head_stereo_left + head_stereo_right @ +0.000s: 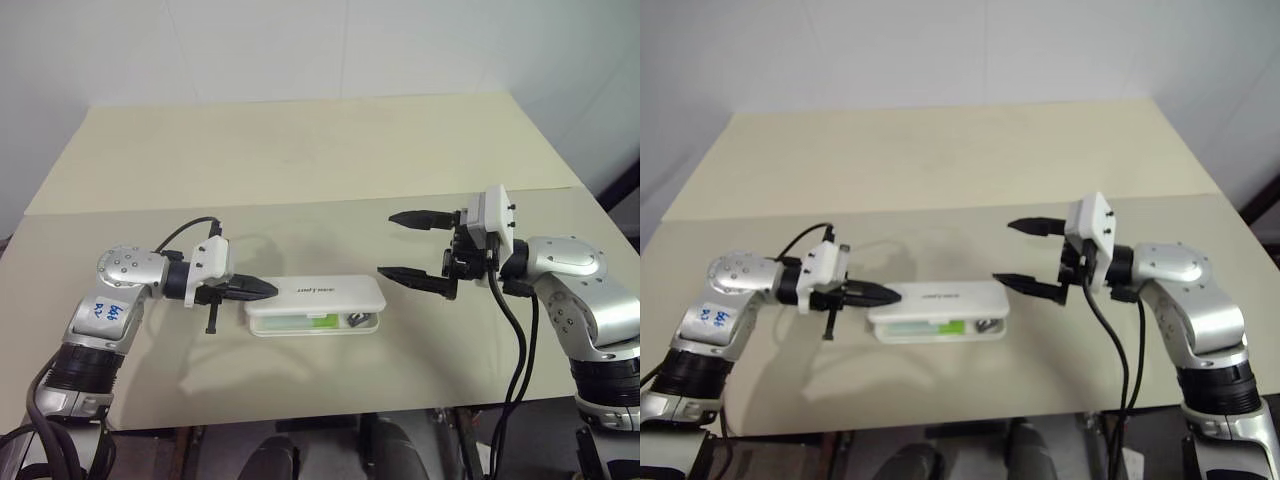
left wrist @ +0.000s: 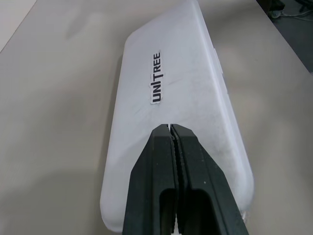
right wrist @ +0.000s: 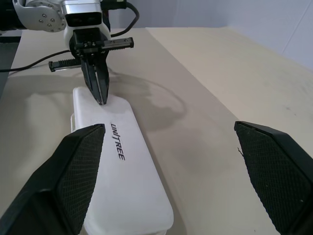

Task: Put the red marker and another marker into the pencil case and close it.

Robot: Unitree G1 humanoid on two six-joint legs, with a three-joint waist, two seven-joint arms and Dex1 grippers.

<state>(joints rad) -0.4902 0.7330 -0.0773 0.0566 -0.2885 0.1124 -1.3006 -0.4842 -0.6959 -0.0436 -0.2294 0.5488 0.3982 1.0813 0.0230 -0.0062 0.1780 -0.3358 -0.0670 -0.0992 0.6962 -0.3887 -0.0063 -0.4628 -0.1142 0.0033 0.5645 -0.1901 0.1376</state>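
We see the white pencil case (image 1: 315, 303) at the lower centre of the head view, lid lowered but still slightly ajar along the near edge, where a pale green marker (image 1: 321, 322) shows inside. The left gripper (image 1: 268, 290) is clenched with nothing in it, its tips over the case's left end. The right gripper (image 1: 405, 245), spread wide and empty, hangs at centre right beside the case.

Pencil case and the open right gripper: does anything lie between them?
No. In the left eye view, only bare table separates the pencil case from the right gripper, which hangs just off its end.
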